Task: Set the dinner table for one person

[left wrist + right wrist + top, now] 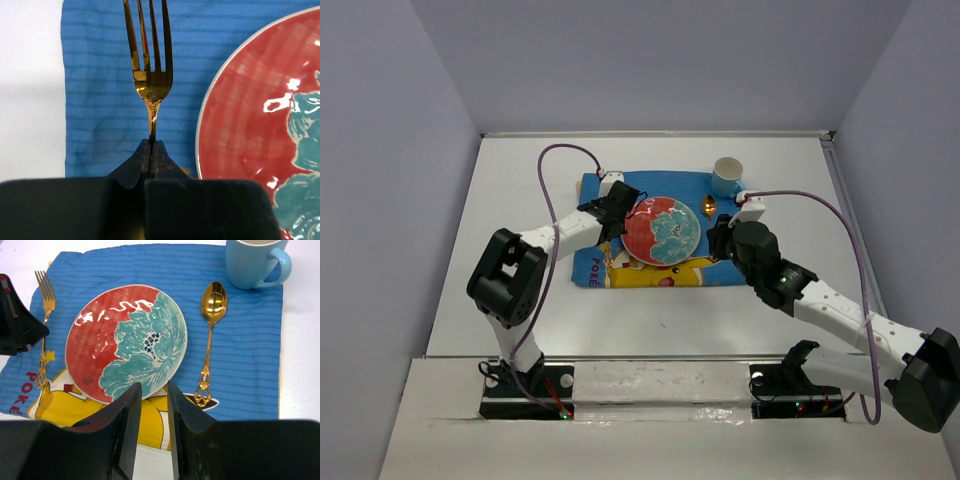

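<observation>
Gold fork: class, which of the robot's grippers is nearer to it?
Left. The left gripper is shut on the handle of the gold fork, beside the plate. The right gripper hangs open on the other side of the plate, apart from the fork.

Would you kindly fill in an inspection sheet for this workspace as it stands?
Surface: white dinner table, blue Pikachu placemat laid on it.
Job's things: plate centred on placemat; gold fork on its left, gold spoon on its right, blue mug at far right corner.
Clutter: nothing seen.
Grippers: left gripper jaws shut on fork handle; right gripper empty, jaws slightly apart.
Cables: purple cable looped over each arm.
Surroundings: plain grey walls.
</observation>
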`<move>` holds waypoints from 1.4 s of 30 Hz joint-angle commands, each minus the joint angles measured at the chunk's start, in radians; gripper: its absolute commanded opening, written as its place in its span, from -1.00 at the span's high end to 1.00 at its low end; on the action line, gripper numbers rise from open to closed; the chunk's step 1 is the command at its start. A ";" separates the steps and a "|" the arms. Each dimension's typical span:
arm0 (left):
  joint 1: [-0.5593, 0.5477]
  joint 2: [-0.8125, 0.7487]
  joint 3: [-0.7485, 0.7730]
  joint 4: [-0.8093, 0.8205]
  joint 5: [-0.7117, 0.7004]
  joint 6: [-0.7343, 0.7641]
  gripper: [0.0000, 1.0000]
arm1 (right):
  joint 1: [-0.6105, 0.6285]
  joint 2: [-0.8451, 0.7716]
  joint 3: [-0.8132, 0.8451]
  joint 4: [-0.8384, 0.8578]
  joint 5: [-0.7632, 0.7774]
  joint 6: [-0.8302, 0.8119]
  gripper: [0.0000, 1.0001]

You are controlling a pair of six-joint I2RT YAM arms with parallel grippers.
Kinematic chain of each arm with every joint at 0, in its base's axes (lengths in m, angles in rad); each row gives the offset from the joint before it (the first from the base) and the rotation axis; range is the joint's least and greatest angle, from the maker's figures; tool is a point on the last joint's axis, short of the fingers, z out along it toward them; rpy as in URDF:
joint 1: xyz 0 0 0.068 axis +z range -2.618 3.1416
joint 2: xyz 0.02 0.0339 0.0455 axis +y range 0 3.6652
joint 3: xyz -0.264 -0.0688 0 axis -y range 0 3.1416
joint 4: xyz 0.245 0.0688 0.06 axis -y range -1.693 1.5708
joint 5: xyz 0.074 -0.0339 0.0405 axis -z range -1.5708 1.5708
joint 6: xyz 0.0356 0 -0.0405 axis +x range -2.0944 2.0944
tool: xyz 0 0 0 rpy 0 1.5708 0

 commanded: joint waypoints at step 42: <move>0.055 0.059 0.000 0.116 0.031 0.054 0.14 | -0.010 -0.002 -0.015 0.066 0.007 0.004 0.35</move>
